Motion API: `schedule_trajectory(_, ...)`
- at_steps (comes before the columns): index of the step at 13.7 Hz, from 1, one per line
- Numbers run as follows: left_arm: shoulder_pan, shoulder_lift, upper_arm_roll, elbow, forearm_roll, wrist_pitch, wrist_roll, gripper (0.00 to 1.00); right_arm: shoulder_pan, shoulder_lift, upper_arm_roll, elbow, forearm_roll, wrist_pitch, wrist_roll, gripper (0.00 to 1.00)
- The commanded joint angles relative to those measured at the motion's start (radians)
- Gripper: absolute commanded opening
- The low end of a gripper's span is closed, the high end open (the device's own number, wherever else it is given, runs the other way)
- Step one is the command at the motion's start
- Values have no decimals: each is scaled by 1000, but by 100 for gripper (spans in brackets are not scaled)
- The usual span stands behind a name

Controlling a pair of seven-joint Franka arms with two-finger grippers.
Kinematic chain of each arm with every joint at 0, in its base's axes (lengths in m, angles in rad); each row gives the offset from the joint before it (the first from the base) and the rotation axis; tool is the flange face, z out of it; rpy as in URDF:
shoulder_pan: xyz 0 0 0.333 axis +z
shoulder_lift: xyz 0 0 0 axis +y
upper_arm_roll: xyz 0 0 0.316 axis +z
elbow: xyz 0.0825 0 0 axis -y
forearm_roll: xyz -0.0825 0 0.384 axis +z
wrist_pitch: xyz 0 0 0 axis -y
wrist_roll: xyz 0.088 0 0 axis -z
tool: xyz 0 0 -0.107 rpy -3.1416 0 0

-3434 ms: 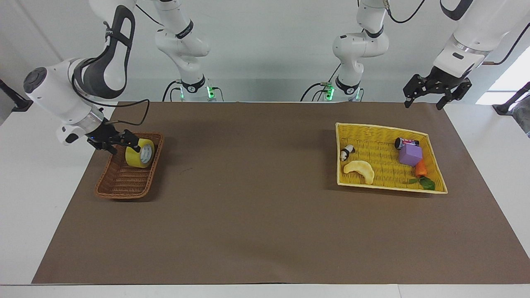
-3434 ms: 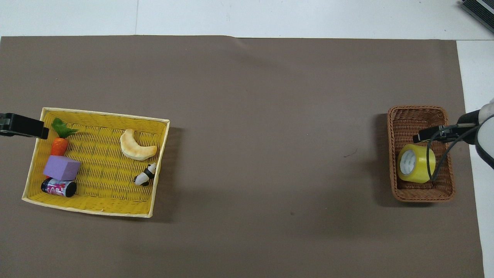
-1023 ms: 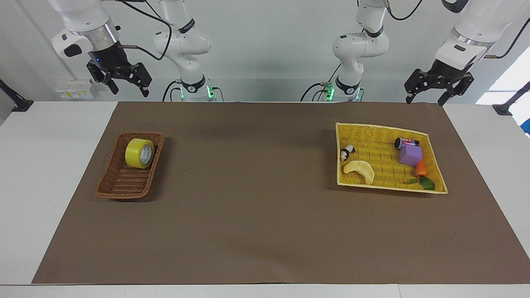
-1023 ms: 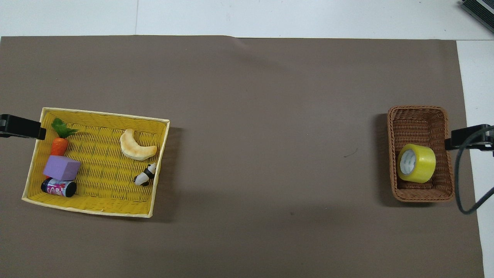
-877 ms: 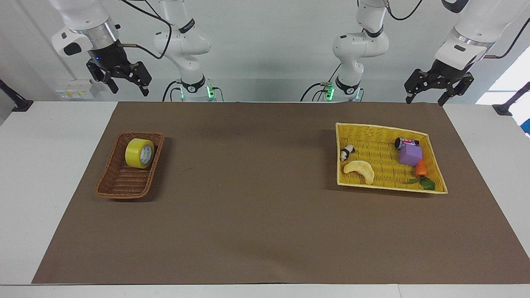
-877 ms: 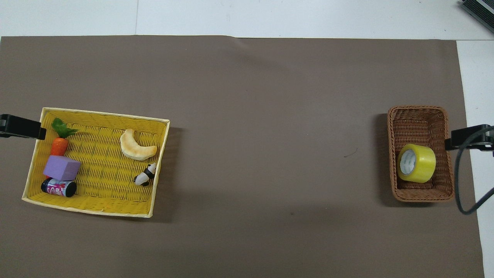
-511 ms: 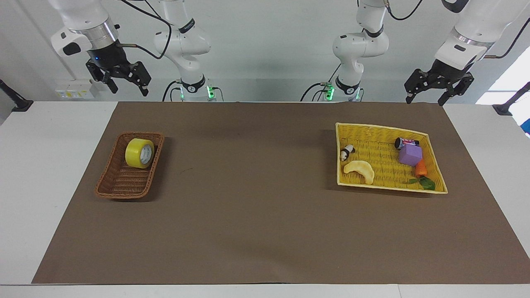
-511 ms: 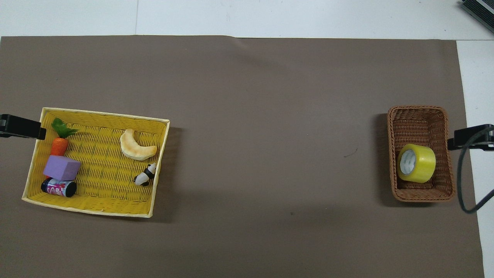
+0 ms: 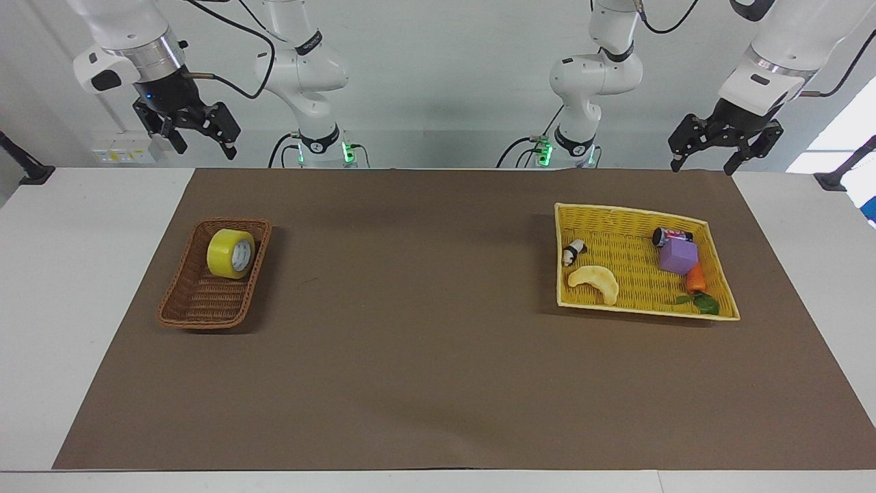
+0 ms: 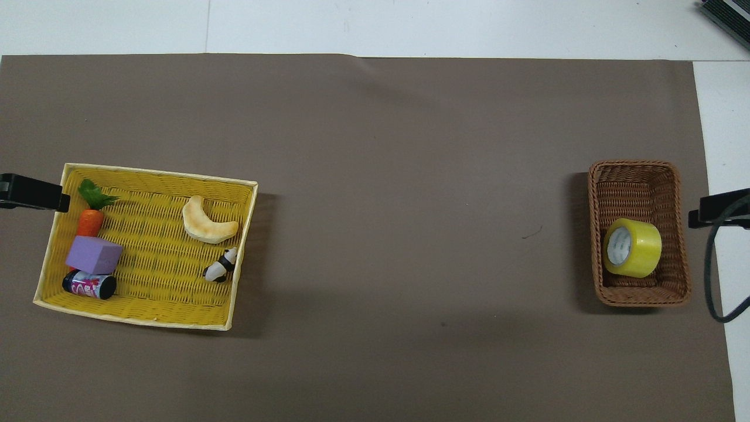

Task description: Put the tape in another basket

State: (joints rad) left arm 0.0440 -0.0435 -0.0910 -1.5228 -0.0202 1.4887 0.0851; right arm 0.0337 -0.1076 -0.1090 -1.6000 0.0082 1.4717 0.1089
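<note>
From the facing view I am seeing both arms only in part, raised high at the robots' end of the table; the overhead view is giving me only a dark tip of each at its side edges. The right gripper is hanging empty with its fingers spread, up in the air over the table's edge at the right arm's end, clear of the brown basket. The left gripper is waiting with its fingers spread too, holding nothing, high over the yellow tray.

The tape is sitting in the brown basket, at the end of it nearer to the robots, resting on its curved side against the basket wall with nothing touching it. The overhead view is showing me the pale core and the bare wicker floor filling the rest of the basket, which the facing view only partly shows.

The yellow tray is lying well apart from the basket, toward the left arm's end, with a wide stretch of bare mat between them. In it I am seeing a pale crescent toy, a small panda figure, a purple block, a dark can just beside the block, and a toy carrot.
</note>
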Motion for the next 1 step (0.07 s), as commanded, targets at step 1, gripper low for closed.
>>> schedule_trajectory(1, 10, -7, -3, 0, -12, -2, 8, 100, 2, -7, 11, -6, -16, -11, -20, 100)
